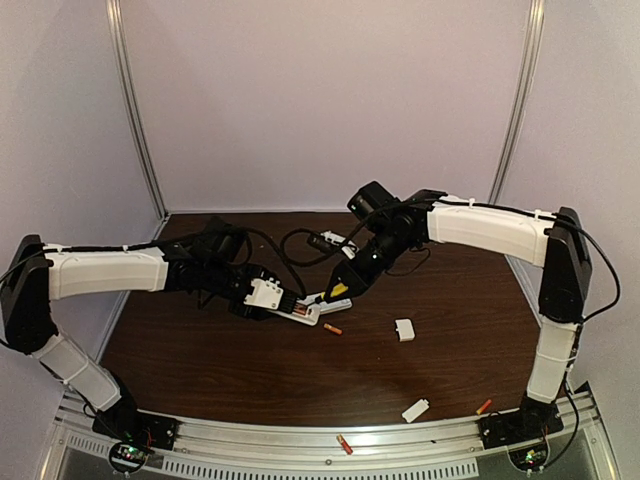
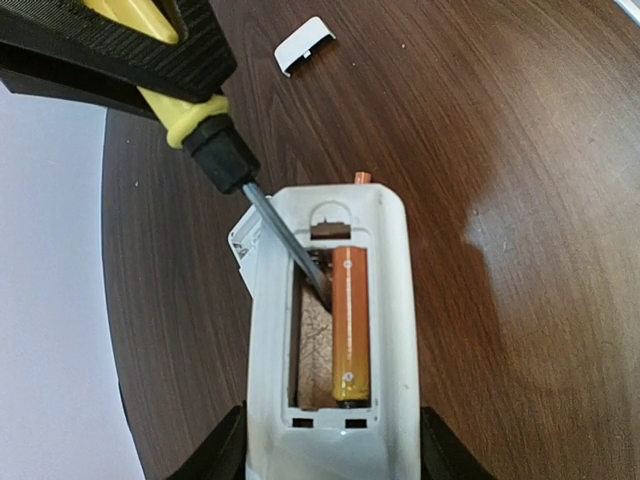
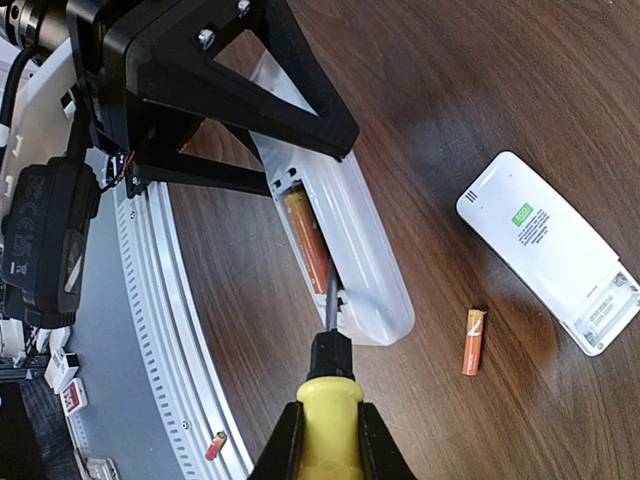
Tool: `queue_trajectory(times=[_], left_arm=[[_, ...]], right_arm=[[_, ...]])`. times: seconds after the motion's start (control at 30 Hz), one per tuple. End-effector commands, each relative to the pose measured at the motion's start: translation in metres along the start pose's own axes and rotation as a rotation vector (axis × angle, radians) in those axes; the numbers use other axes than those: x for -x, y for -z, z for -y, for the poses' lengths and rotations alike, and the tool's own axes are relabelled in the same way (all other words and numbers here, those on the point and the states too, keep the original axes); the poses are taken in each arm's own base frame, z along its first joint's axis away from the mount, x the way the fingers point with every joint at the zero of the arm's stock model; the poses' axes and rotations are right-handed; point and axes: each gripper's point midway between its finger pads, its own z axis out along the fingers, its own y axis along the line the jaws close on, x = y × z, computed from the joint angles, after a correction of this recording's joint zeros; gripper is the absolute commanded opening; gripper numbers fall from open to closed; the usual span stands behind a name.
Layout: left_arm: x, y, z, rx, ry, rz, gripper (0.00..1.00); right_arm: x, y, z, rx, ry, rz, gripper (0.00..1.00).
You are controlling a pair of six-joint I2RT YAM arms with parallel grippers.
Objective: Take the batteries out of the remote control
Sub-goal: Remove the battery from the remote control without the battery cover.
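Dark brown wood-grain tabletop (image 1: 200,350) here. Loose on it: an orange battery (image 1: 333,328) around the middle and a second battery (image 1: 484,406) toward the near right corner. There's a white cover (image 1: 404,330), another white cover (image 1: 415,410) closer in, and a spare white remote (image 3: 540,250) lying face down. A third battery (image 1: 344,444) sits on the metal rail (image 1: 260,440) at the near edge.

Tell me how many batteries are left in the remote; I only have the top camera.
Observer: One orange battery, in one slot of the remote; the slot beside it is empty.
Operator: Where is the screwdriver tip?
Observer: The screwdriver tip is down in the empty slot, against the battery's side.
Operator: And the right hand?
Observer: The right hand is shut on the yellow handle.
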Motion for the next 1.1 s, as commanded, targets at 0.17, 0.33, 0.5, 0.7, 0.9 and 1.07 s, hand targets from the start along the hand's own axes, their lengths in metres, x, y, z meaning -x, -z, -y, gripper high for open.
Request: queue_trajectory(times=[0.17, 0.33, 0.5, 0.7, 0.9, 1.07], left_arm=[[0.029, 0.018, -0.068, 0.244, -0.070, 0.114, 0.00], [0.031, 0.020, -0.069, 0.247, -0.072, 0.122, 0.00], [0.033, 0.021, -0.070, 0.251, -0.077, 0.126, 0.00], [0.034, 0.022, -0.069, 0.255, -0.078, 0.130, 0.00], [0.035, 0.026, -0.072, 0.280, -0.085, 0.132, 0.00], [0.035, 0.031, -0.074, 0.300, -0.090, 0.130, 0.00]], right_arm=[[-0.021, -0.016, 0.000, 0.092, -0.103, -0.081, 0.00], [-0.019, -0.016, -0.001, 0.123, -0.127, -0.073, 0.00], [-0.017, -0.016, -0.002, 0.147, -0.149, -0.062, 0.00], [-0.012, -0.016, 0.000, 0.167, -0.212, -0.043, 0.00], [-0.009, -0.013, -0.001, 0.180, -0.241, -0.023, 0.00], [-0.004, -0.011, -0.002, 0.192, -0.275, -0.007, 0.00]])
